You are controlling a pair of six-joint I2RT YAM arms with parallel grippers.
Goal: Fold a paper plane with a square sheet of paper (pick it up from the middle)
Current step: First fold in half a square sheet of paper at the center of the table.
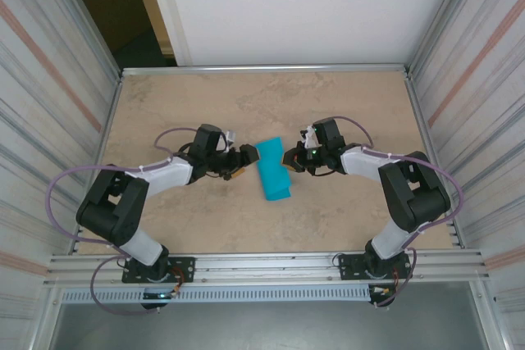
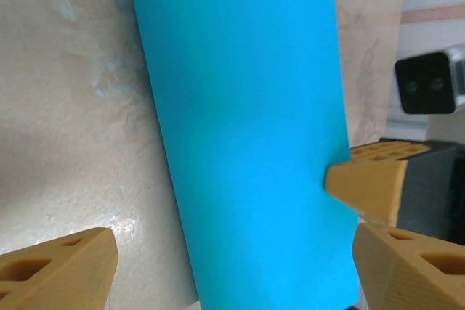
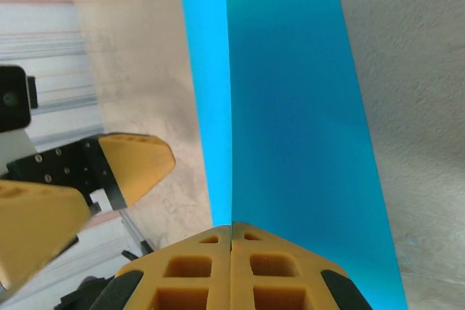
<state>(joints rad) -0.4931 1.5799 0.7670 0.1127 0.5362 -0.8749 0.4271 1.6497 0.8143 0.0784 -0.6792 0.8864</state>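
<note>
top external view: tan table, both arms reach in from the near edge and meet around mid-table. left arm comes from the left, right arm from the right. the square sheet of paper lies between them on the table, turquoise, already doubled over into a narrow strip, long side running roughly away from the bases.

left gripper sits just beside the strip's left side. left wrist view shows its jaws spread wide, one finger each side of the strip, nothing gripped. right gripper is at the strip's right edge. in the right wrist view its fingertips are pressed together with the paper's edge running in between them, so it's clamped on the sheet. one layer looks lifted off the other there; exact angle hard to tell.

risks, as i judge them:
- the pinch is only on an edge, the paper is thin, and a sideways pull could tear or crumple it.
- the table looks smooth, so if the left jaws close unevenly the strip may skid and the crease would go off-line.
- the lifted layer may spring open if the right lets go early.
- the two grippers are near each other, so a small overshoot could knock the fingers together.
</note>
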